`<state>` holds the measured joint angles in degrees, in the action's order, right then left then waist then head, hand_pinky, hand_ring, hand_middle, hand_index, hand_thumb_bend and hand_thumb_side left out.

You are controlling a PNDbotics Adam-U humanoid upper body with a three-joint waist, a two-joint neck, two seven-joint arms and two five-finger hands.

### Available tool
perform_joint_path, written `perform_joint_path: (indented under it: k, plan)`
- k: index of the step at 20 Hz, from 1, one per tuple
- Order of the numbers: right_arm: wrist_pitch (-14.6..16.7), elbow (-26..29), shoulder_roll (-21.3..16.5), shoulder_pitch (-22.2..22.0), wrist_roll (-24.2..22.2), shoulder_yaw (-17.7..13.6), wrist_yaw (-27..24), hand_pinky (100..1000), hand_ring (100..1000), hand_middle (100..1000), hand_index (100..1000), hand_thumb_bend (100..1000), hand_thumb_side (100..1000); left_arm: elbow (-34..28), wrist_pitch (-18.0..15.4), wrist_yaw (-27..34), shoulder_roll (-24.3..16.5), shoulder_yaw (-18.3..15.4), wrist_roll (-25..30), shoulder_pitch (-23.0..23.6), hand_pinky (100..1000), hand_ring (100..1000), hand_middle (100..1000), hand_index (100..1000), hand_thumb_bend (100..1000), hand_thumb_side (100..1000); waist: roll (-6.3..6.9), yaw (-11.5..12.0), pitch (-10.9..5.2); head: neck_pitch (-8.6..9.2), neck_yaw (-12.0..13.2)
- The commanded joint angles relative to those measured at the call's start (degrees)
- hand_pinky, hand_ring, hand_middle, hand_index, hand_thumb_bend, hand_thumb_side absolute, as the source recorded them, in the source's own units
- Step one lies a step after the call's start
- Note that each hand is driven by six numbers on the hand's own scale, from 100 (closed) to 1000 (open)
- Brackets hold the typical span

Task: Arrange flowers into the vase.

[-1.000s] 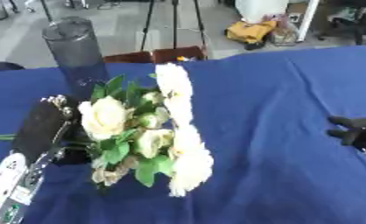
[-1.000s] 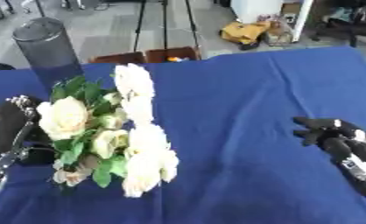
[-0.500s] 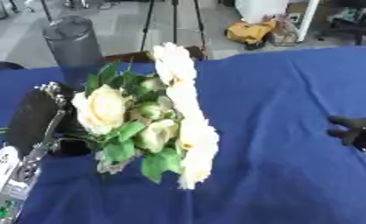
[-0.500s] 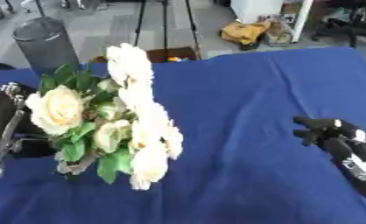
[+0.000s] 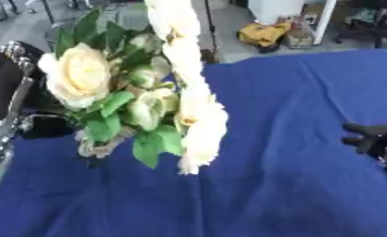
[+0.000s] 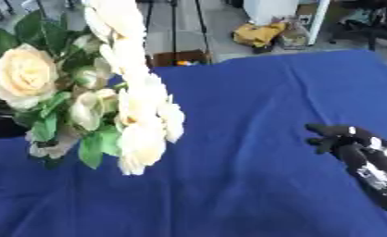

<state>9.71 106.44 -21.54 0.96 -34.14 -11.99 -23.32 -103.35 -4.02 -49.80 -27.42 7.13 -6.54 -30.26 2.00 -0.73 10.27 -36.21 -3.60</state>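
The left hand [image 5: 10, 99] was clasped around the stems of the bouquet [image 5: 140, 88], holding the cream roses and green leaves up off the blue-clothed table [image 5: 286, 139] at its left side, a long spray of pale blossoms hanging down beside them. The right hand [image 6: 351, 143] hovered over the cloth near the right edge, well apart from the flowers, its fingers relaxed and holding nothing.
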Motion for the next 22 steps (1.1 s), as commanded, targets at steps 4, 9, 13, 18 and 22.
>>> perform_joint_path:
  k: [4,9,13,18,22]
  plan:
    - [0.1,0.4,-1.9,-0.1,0.2,-0.5,-0.5,894,944,528,769,316,522,-3.7,4.3,4.4,-3.8,-2.1,5.8,-4.1,100,100,100,100,1000,164,-0.41,0.0,-2.14,0.71,-0.6]
    - [0.1,0.4,-1.9,-0.1,0.2,-0.5,-0.5,894,944,528,769,316,522,-5.0,5.6,5.4,-4.1,-2.5,7.9,-4.6,100,100,100,100,1000,164,-0.41,0.0,-2.18,0.75,-0.7]
    - [0.1,0.4,-1.9,-0.1,0.2,-0.5,-0.5,894,944,528,769,316,522,-5.2,5.8,5.5,-4.1,-2.6,8.2,-4.6,100,100,100,100,1000,164,-0.41,0.0,-2.18,0.75,-0.7]
    - [0.1,0.1,-2.2,-0.4,0.0,-0.1,-0.8,894,944,528,769,316,524,-2.8,8.5,8.3,-3.0,-4.2,6.9,-9.2,100,100,100,100,928,137,-0.37,-1.5,-3.17,1.14,-1.3]
    - [0.2,0.0,-2.4,-0.5,-0.1,-0.1,-1.0,894,944,528,769,316,524,-0.2,12.1,12.3,-2.3,-4.5,5.1,-15.7,100,100,100,100,894,146,-0.33,-2.0,-3.3,1.65,-2.0]
